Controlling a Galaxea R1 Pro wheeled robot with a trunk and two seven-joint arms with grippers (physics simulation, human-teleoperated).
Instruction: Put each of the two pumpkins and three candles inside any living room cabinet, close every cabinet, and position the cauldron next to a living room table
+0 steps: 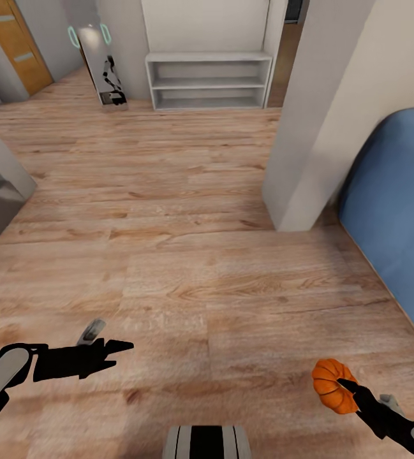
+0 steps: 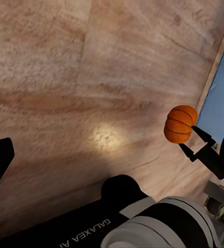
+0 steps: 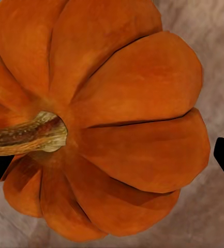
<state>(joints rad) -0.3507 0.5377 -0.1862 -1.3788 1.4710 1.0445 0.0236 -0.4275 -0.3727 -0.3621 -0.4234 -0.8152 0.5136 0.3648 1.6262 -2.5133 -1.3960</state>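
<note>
One pumpkin (image 1: 332, 385) clamped in right end effector (image 1: 347, 386), left end effector (image 1: 118, 350) empty

Ribbed orange pumpkin (image 1: 330, 384), brown stem, clamped in right pincer (image 1: 346, 386)

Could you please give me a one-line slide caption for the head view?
Right gripper carries a pumpkin over wooden floor; left gripper empty.

Left end effector (image 1: 114, 354) empty, fingers apart; right end effector (image 1: 346, 386) clamped around its load.
</note>
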